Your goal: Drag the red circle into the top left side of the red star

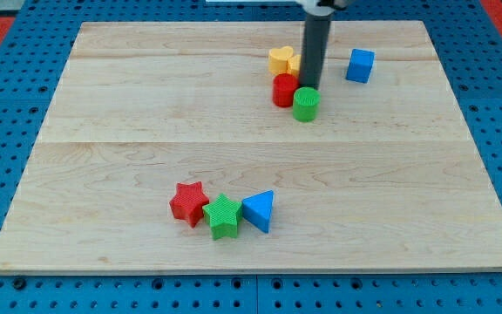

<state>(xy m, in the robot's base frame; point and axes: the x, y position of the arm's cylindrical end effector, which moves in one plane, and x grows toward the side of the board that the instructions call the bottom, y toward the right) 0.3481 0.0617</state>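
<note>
My rod descends from the view's top edge, nearly upright, a dark matte cylinder under a pale collar. My tip [309, 87] stands at the upper right of the board, wedged in the small cluster there: just right of the red circle [284, 90], directly above the green cylinder [306, 104], and seemingly touching both. The arm carries no pincer, so nothing is opened, closed or held; contact is by the rod's end alone.

Behind the rod sit a yellow heart-like block [279, 59] and a second yellow piece [295, 64], mostly hidden, shape unclear. A blue cube [361, 65] stands apart to the view's right.

The red star [188, 202] lies well away, at the lower middle, touching a green star [223, 216], which in turn touches a blue triangle [259, 210]. The blocks show mostly smooth surfaces.

The wooden board [129, 113] is pale, with lengthwise grain and visible plank seams, resting on a blue perforated base [7, 70]. No writing or labels are legible.
</note>
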